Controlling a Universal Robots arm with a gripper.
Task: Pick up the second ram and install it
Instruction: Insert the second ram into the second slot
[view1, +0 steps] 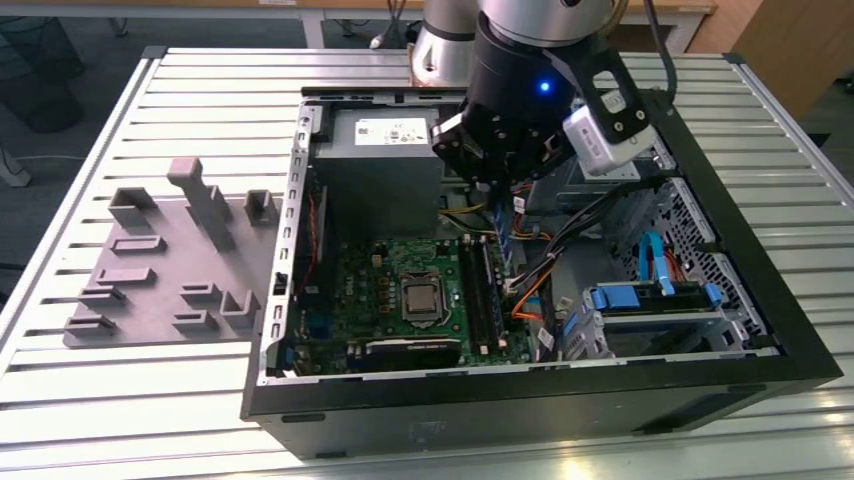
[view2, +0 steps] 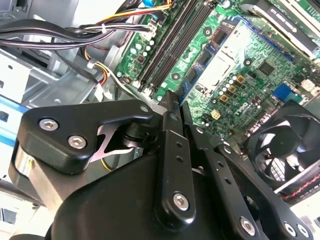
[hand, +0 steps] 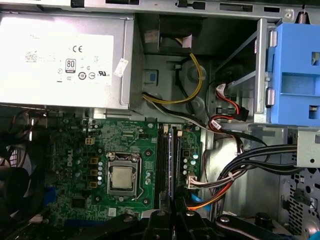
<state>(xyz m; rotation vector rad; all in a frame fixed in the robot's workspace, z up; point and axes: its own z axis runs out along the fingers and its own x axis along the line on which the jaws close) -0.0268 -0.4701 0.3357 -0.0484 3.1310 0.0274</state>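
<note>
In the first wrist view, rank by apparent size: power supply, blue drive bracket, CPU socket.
1. power supply
2. blue drive bracket, cut off at the frame edge
3. CPU socket

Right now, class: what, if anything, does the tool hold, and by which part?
Seemingly the long, narrow blue circuit-board stick, pinched by one long edge in the black tool.

A workshop or lab bench is indicated by an opened computer case (view1: 747, 250) laid on a slatted metal table (view1: 200, 100) beside a grey parts fixture (view1: 174, 270).
</note>
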